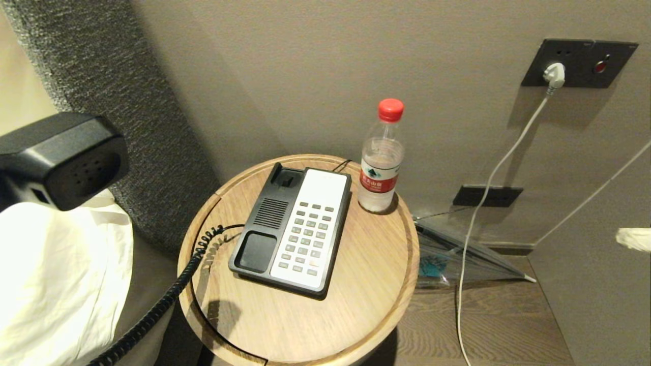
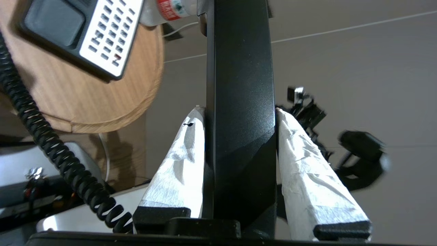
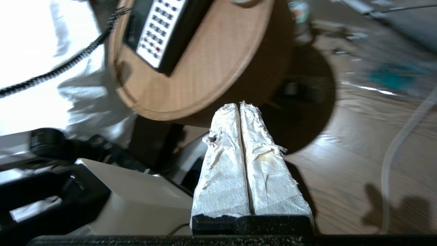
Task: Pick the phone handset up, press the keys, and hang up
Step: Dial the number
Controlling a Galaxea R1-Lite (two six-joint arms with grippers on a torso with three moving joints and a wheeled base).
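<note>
Left hand [image 2: 240, 111] clamps the phone handset [image 2: 239, 85] aloft.

Black handset [image 1: 63, 157], black coiled cord [image 1: 152, 310]; black-and-white phone base [image 1: 292, 231] with grey keys on a light wood-grain counter [image 1: 356, 305]; red-capped clear bottle [image 1: 381, 157], red label.

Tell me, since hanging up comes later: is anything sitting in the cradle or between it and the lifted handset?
Nothing visible. The handset, held in the left pincer, is off to the left of the table; the base has empty cradle wells, and the bottle stands beyond it.
</note>
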